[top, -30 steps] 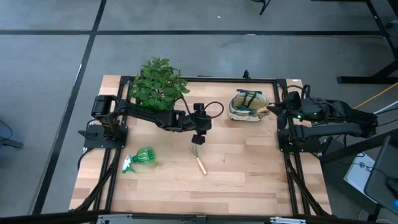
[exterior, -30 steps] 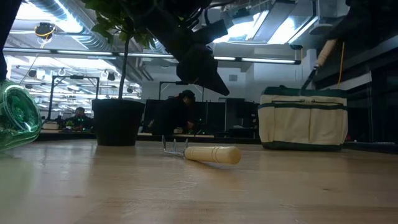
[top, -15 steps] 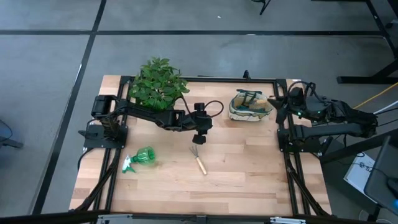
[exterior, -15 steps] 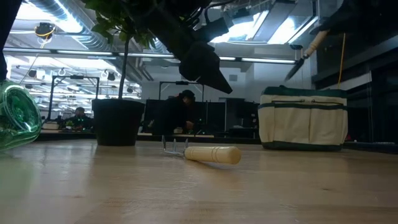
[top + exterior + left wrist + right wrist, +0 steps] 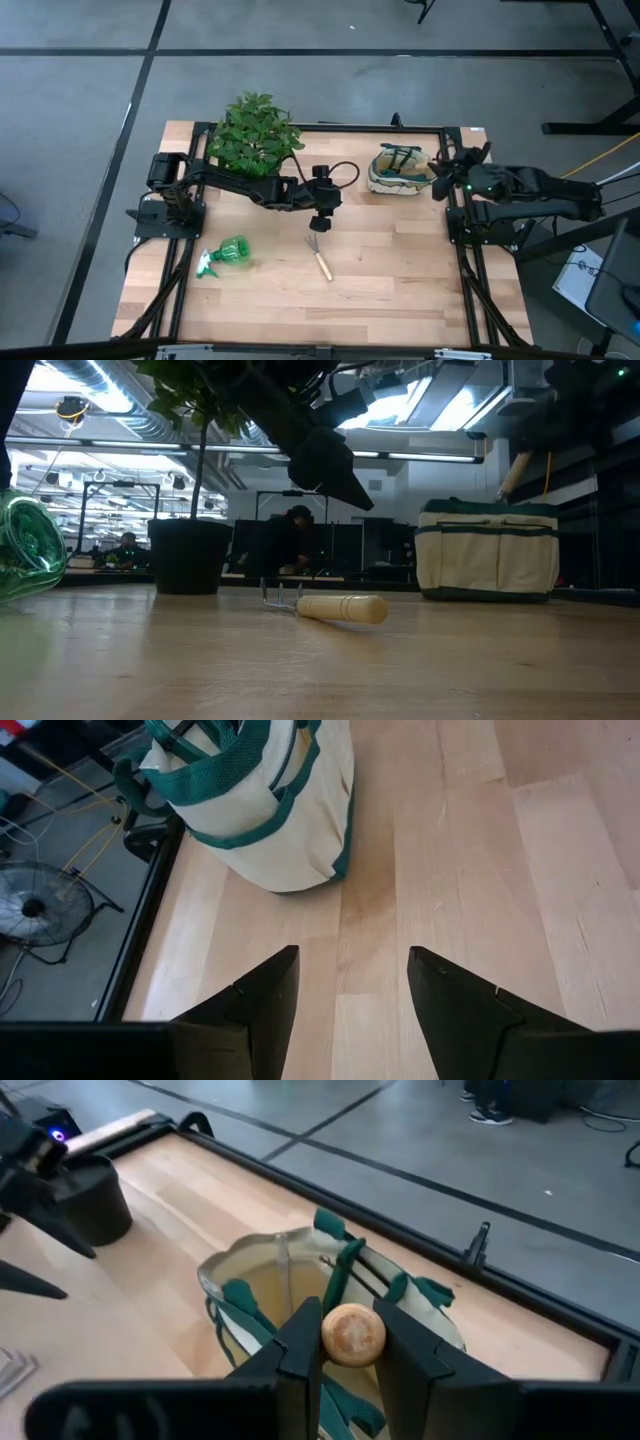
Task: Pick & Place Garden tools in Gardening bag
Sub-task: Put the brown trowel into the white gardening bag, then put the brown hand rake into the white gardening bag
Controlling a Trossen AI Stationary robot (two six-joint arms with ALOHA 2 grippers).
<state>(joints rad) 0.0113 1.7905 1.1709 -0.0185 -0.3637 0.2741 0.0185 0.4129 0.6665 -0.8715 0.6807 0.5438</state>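
Your right gripper (image 5: 351,1342) hung over the open bag (image 5: 290,1295) at the desk's (image 5: 380,280) far right corner, its 2 fingers (image 5: 303,1342) clenched on the round wooden handle (image 5: 352,1334) of a tool. Your left gripper (image 5: 348,985) hovered mid-desk with fingers released, just above the rake (image 5: 319,256) lying flat. The green spray bottle (image 5: 226,254) lay on its side near the left edge.
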